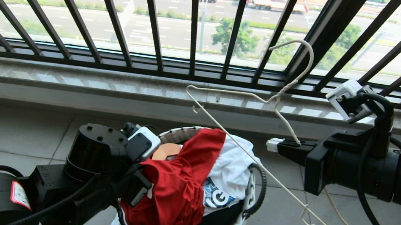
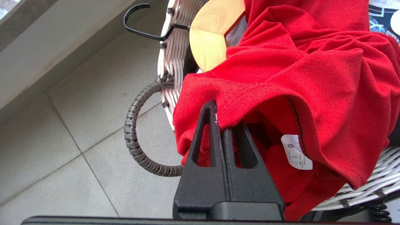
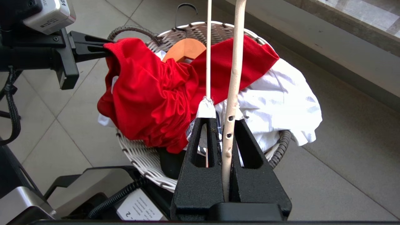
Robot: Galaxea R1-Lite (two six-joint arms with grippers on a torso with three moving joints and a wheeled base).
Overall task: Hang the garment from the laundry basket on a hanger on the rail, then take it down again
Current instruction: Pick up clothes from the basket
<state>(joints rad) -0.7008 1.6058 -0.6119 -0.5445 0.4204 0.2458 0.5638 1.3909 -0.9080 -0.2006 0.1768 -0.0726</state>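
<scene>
1. My left gripper [image 2: 222,125] is pinched tight on the bright red T-shirt's [image 1: 177,178] hem, over the round white woven basket [image 3: 140,153].
2. My right gripper [image 3: 223,125] clamps the thin cream wire hanger [image 1: 256,155], held beside the basket.

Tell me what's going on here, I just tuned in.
The left gripper is shut on the red shirt's hem, with the shirt partly out of the basket on the floor. The right gripper is shut on the wire hanger, holding it beside the basket. The shirt is not yet on the hanger.
</scene>
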